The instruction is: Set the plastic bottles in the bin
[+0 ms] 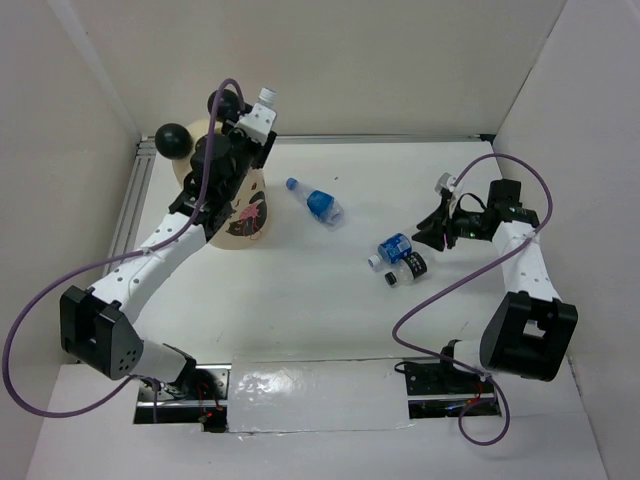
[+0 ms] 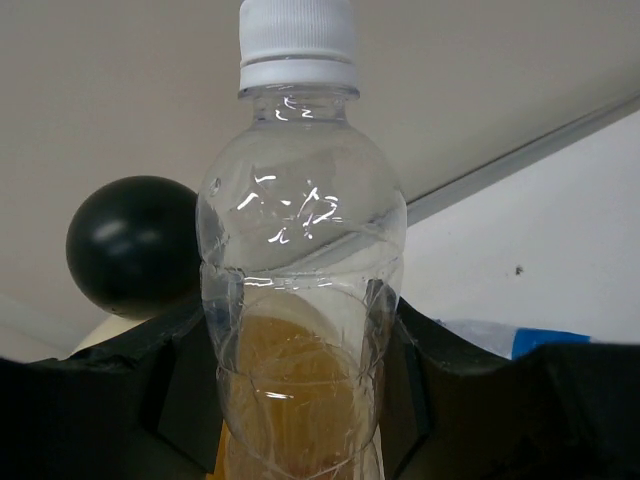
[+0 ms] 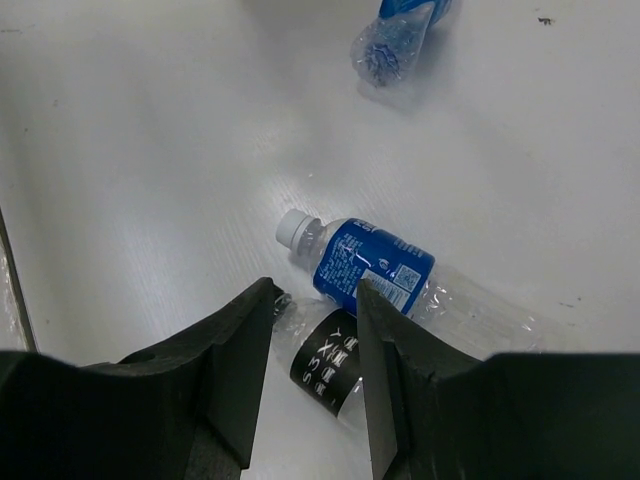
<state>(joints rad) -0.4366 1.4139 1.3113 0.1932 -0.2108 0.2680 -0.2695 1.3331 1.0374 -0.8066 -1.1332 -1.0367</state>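
Observation:
My left gripper is shut on a clear plastic bottle with a white cap and holds it over the bin, a cream cylinder with two black ball ears. In the left wrist view the bottle stands between the fingers, with one black ear behind it. My right gripper is open and empty, well above the table, some way off a black-label bottle that lies beside a blue-label bottle. Both show in the top view, black-label and blue-label. Another blue-label bottle lies mid-table.
White walls close in the table at the back and both sides, with a metal rail along the left edge. A purple cable loops off the right arm over the table. A shiny white sheet lies at the near edge.

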